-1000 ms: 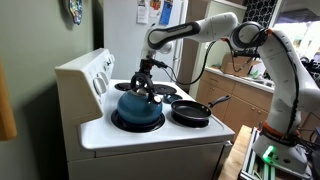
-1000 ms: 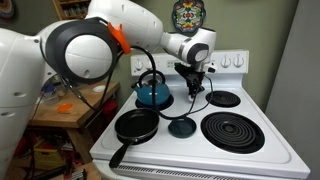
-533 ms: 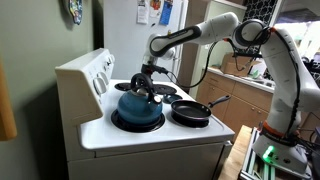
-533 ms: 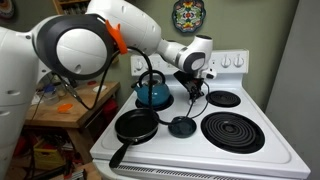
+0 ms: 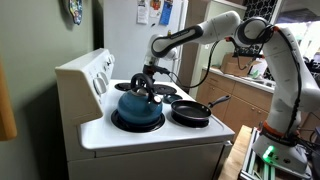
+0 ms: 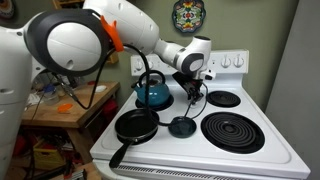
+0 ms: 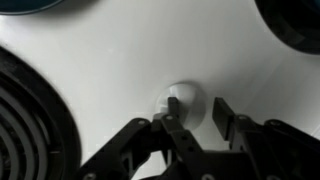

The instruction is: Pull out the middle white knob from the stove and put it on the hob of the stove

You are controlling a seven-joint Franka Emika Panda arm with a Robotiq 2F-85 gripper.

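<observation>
The white enamel stove point(image 5: 160, 162) has a raised back panel point(image 6: 236, 62). The markings on that panel are too small to read. The robot arm point(image 5: 200, 30), with smooth white shells and dark joints, reaches in over the stove and carries no legible lettering in any view.

The hob point(image 6: 188, 150) is flat, glossy and white. A large black spiral coil burner point(image 6: 232, 130) sits at its near right in a dark ring. A rounded blue kettle point(image 5: 138, 106) with a black looped handle stands on another burner. A black frying pan point(image 6: 135, 125) rests on a third, and in an exterior view its long handle points off the near edge. A small black disc-shaped object point(image 6: 181, 126) lies between the pan and the coil burner. I cannot tell what it is.

On the far wall hangs a round patterned plate point(image 6: 187, 14), colourful with a dark rim.

The black gripper point(image 7: 197, 116) hangs low over the middle of the hob, beside the kettle. Its fingers point(image 7: 166, 126) stand apart and clamp nothing.

The middle white knob point(image 7: 185, 98), small, round and smooth, lies on the bare white surface between the burners, just ahead of the fingertips. Its near edge is partly hidden behind the left finger. I cannot tell whether that finger touches it.
</observation>
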